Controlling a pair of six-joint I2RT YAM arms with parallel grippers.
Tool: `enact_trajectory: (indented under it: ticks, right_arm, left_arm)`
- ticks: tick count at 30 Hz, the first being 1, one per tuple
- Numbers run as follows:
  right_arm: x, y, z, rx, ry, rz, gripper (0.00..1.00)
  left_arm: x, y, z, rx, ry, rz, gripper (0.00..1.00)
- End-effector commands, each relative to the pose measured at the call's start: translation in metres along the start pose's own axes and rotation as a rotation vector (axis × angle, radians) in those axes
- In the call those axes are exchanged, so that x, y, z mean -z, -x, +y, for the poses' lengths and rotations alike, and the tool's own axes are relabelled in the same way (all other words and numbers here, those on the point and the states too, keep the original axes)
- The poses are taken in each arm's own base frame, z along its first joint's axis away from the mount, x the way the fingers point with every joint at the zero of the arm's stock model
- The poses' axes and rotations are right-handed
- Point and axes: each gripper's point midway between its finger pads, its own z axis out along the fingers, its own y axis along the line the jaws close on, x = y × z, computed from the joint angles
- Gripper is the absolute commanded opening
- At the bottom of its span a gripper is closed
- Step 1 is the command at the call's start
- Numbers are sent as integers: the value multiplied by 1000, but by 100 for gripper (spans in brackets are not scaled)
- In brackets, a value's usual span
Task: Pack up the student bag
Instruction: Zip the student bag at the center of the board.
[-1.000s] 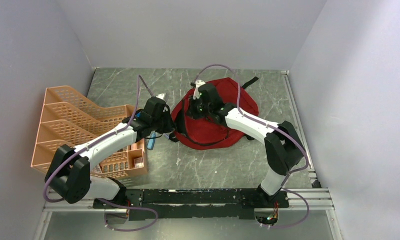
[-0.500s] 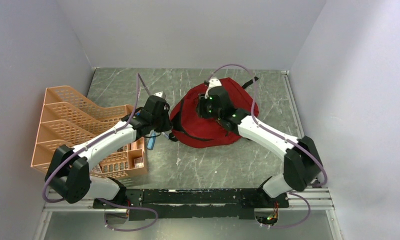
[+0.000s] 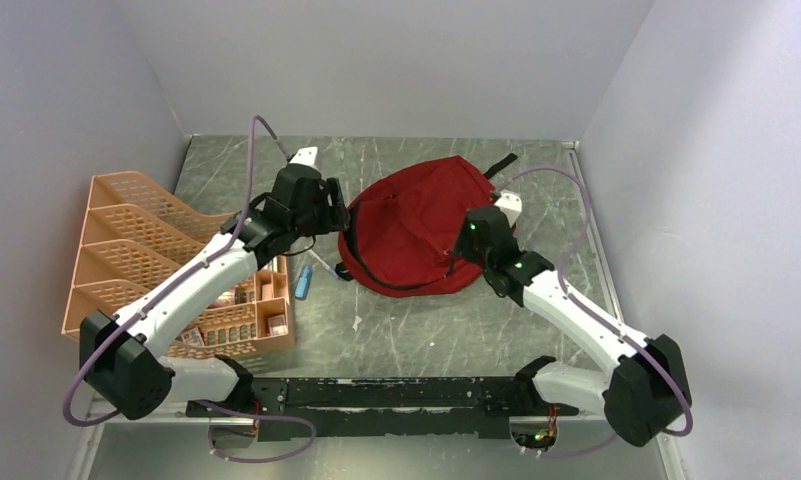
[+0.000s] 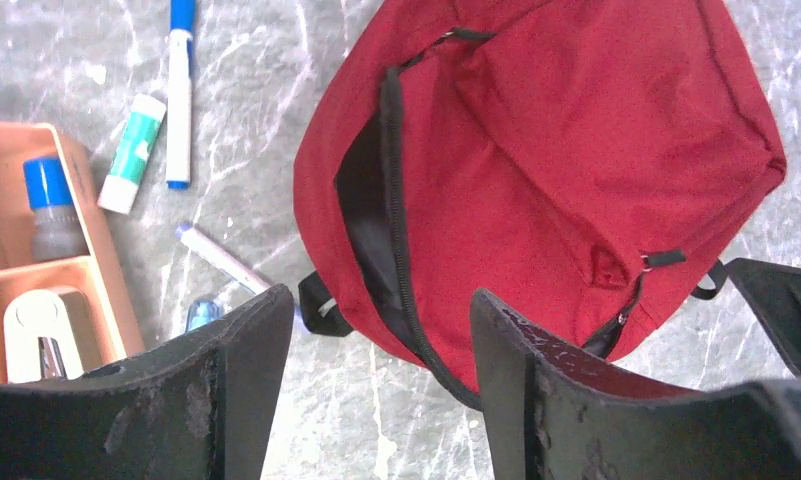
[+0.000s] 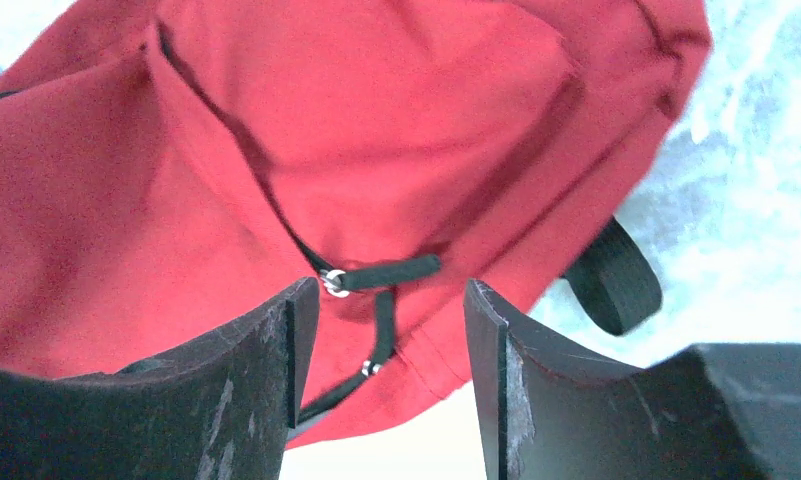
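The student bag [image 3: 421, 215] is lying flat on the bench [image 3: 426, 335], towards the far middle, between the two wrists and to the right of the orange mesh organiser [image 3: 146, 235]. In the top view the left arm [image 3: 211, 275] is reaching past the organiser's far corner to the bag's left edge. The right arm [image 3: 576, 310] is reaching to the bag's near right edge. That view is not showing how either set of jaws is standing.

The left wrist view is showing the left jaws standing apart with nothing between them, hanging above the bag's left side. It is also showing detail that the top view is barely resolving:
- A black zipper [image 4: 393, 200] is running down the bag, with a dark gap open beside it.
- A blue-and-white marker [image 4: 179, 95] is lying on the bench to the bag's left.
- A green-and-white glue stick [image 4: 133, 152] is lying just beside the marker.
- A white pen [image 4: 221, 258] is lying nearer the bag.
- A blue-capped bottle [image 4: 48, 205] is standing in an organiser compartment.

The right wrist view is showing the right jaws apart as well, clamping nothing. A black zipper pull [image 5: 381, 272] is lying on the red fabric, appearing in the gap between them. A black strap loop [image 5: 616, 275] is sticking out past the bag's edge.
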Motion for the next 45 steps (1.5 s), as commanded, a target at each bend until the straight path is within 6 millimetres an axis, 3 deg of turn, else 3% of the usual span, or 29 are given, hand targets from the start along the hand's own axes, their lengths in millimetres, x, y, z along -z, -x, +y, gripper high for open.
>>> enact_trajectory:
  ticks: [1,3,9,15,19,26,35,45]
  right_arm:
    - [3,-14,-21,-136,-17,39,59]
    - [0,-21,-28,-172,-15,64,59]
    - [-11,-32,-45,-239,-29,108,57]
    - [-22,-38,-53,-304,26,131,55]
    - [-29,-38,-52,-314,62,140,53]
    - [-31,-37,-51,-326,92,143,52]
    - [-35,-47,-52,-321,102,175,51]
    - [-36,-50,-57,-298,91,182,49]
  left_arm:
    - [13,15,-33,-110,-81,-50,70]
    - [14,5,-66,-164,-149,-45,71]
    - [10,-55,-163,-309,-396,36,67]
    - [0,-118,-214,-415,-499,118,63]
    - [-13,-137,-227,-421,-506,150,61]
    - [-36,-145,-238,-412,-495,144,59]
    - [-71,-160,-238,-399,-401,157,55]
    - [-96,-170,-233,-401,-334,157,47]
